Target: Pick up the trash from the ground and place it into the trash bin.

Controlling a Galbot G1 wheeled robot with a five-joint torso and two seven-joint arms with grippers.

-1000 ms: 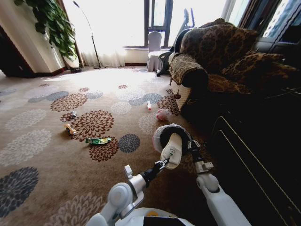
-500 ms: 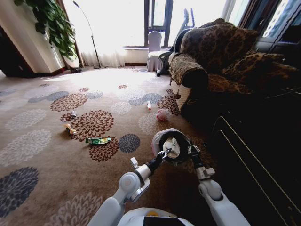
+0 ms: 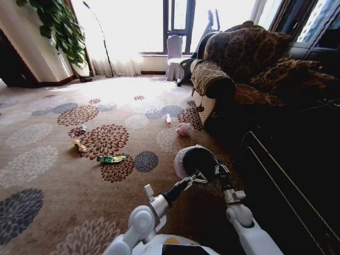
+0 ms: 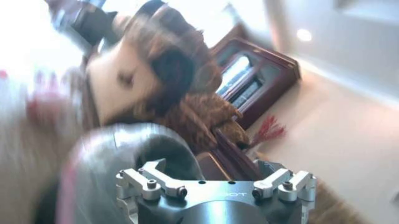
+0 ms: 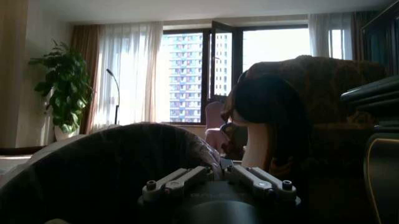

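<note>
My left gripper [image 3: 199, 176] sits at the near rim of the trash bin [image 3: 195, 160], fingers spread and empty. My right gripper [image 3: 217, 170] is clenched on the bin's liner-covered rim at its right side; in the right wrist view the fingers [image 5: 219, 169] meet on the pale liner edge.

The bin stands on the patterned carpet [image 3: 48, 175] directly ahead of me, near the leopard-print sofa [image 3: 249, 64].

Litter on the carpet, well apart from the bin:
- green wrapper [image 3: 111, 159]
- small bottle [image 3: 79, 145]
- pink bag [image 3: 184, 128]
- red-capped bottle [image 3: 169, 119]
</note>
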